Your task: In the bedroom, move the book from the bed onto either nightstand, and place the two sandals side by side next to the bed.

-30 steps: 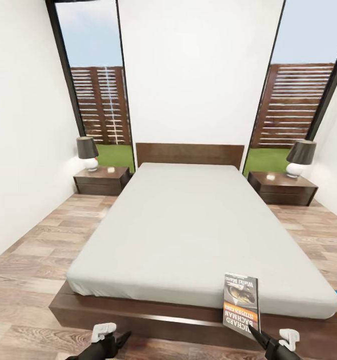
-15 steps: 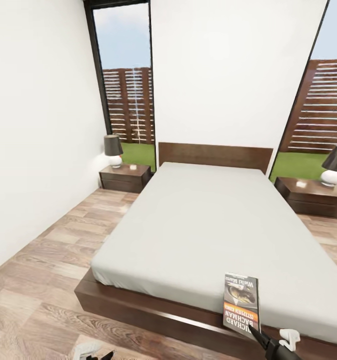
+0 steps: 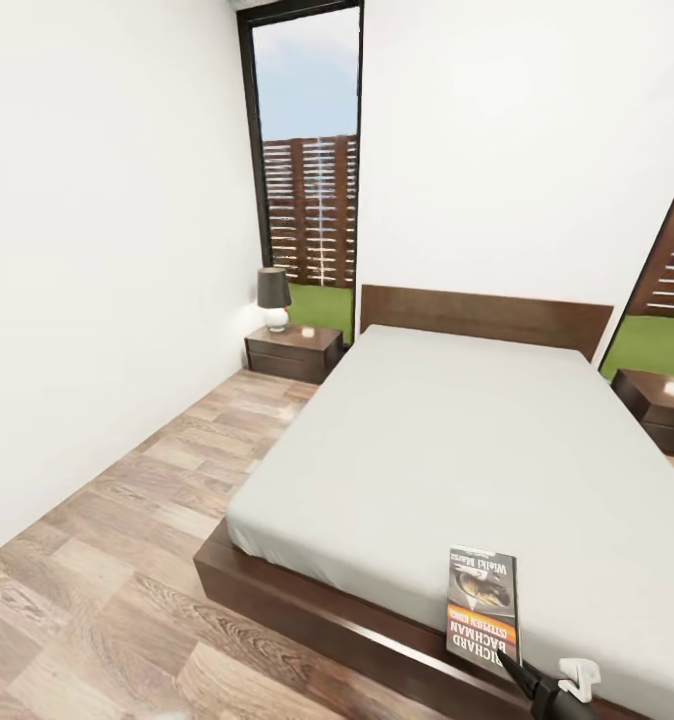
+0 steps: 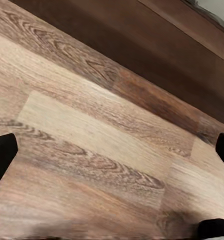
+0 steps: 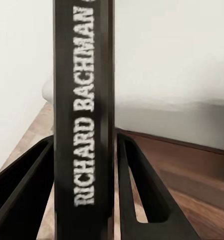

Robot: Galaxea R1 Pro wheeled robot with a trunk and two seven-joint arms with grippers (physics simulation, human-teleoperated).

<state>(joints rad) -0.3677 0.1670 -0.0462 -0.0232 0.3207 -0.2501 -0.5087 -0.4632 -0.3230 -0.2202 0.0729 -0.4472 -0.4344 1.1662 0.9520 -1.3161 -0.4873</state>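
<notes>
My right gripper (image 3: 520,672) holds the book (image 3: 482,603) upright in front of the bed's foot end, shut on its lower edge. In the right wrist view the spine (image 5: 84,125), lettered RICHARD BACHMAN, is clamped between the two black fingers (image 5: 141,190). The bed (image 3: 307,598) has a dark brown frame and a bare pale grey mattress (image 3: 457,450). One nightstand (image 3: 295,352) stands left of the headboard, the other (image 3: 667,402) at the right edge. My left gripper (image 4: 112,152) hangs open over the plank floor by the bed frame (image 4: 141,30). The sandals are out of view.
A dark-shaded lamp (image 3: 273,297) stands on the left nightstand. A wide strip of wood floor (image 3: 127,520) runs between the bed and the white left wall (image 3: 97,250). A tall black-framed window (image 3: 312,170) sits behind that nightstand.
The head view has swung to the left, so the bed and nightstands sit further right in the picture. The left arm has left the head view. The book stays in my right gripper.
</notes>
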